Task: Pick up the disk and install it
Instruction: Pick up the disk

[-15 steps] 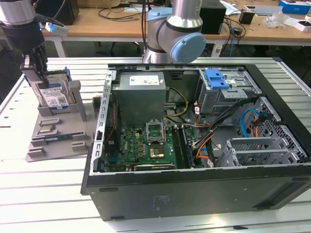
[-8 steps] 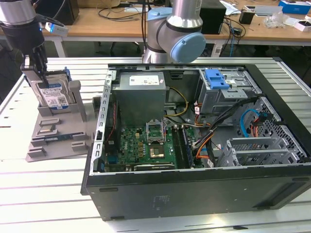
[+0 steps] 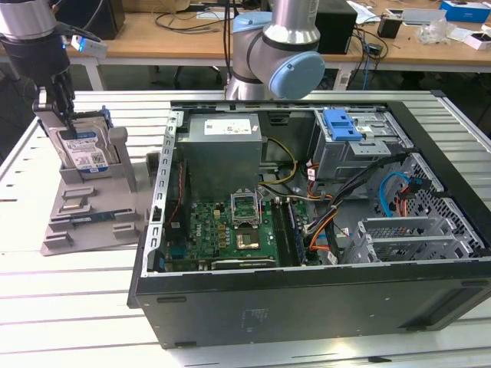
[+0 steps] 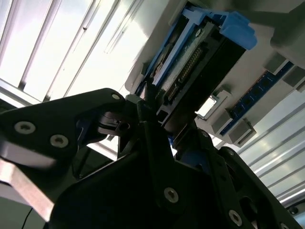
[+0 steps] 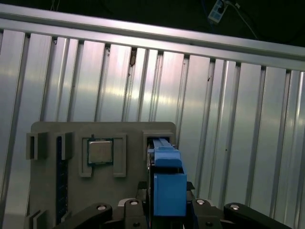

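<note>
The disk (image 3: 86, 152), upright in the grey stand (image 3: 84, 222) at the exterior view's upper left, is judged rigid, weighty and shock-sensitive. It is best held across its flat faces, where the pincer (image 3: 63, 123) is clamped onto it.

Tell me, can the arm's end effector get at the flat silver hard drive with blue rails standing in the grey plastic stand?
Probably yes. The end effector is right at the top edge of the upright silver drive, which nothing covers. The posts of the grey stand flank only its sides.
</note>
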`<action>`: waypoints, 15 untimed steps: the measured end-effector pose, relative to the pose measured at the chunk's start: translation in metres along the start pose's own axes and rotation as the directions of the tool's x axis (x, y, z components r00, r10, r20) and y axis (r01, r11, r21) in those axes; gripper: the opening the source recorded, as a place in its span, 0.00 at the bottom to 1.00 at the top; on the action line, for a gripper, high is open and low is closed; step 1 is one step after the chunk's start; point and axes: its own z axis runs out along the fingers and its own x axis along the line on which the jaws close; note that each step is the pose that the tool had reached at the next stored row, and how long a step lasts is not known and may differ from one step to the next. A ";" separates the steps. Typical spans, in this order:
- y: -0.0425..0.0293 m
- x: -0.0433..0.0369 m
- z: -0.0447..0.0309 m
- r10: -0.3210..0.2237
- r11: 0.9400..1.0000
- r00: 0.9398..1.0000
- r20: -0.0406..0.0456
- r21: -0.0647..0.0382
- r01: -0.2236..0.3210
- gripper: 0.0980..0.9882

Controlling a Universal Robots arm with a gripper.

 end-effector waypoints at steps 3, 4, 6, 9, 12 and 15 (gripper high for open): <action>0.0005 -0.0003 -0.0139 0.000 1.000 1.000 0.000 0.000 0.000 0.30; 0.0007 -0.0005 -0.0195 0.000 1.000 1.000 0.000 0.000 0.000 0.30; 0.0010 -0.0006 -0.0256 0.000 1.000 1.000 0.000 0.000 0.000 0.30; 0.0014 -0.0008 -0.0353 0.000 1.000 1.000 0.000 0.000 0.000 0.30; 0.0018 -0.0011 -0.0451 0.000 1.000 1.000 0.000 0.000 0.000 0.30; 0.0020 -0.0014 -0.0518 0.000 1.000 1.000 0.000 0.000 0.000 0.30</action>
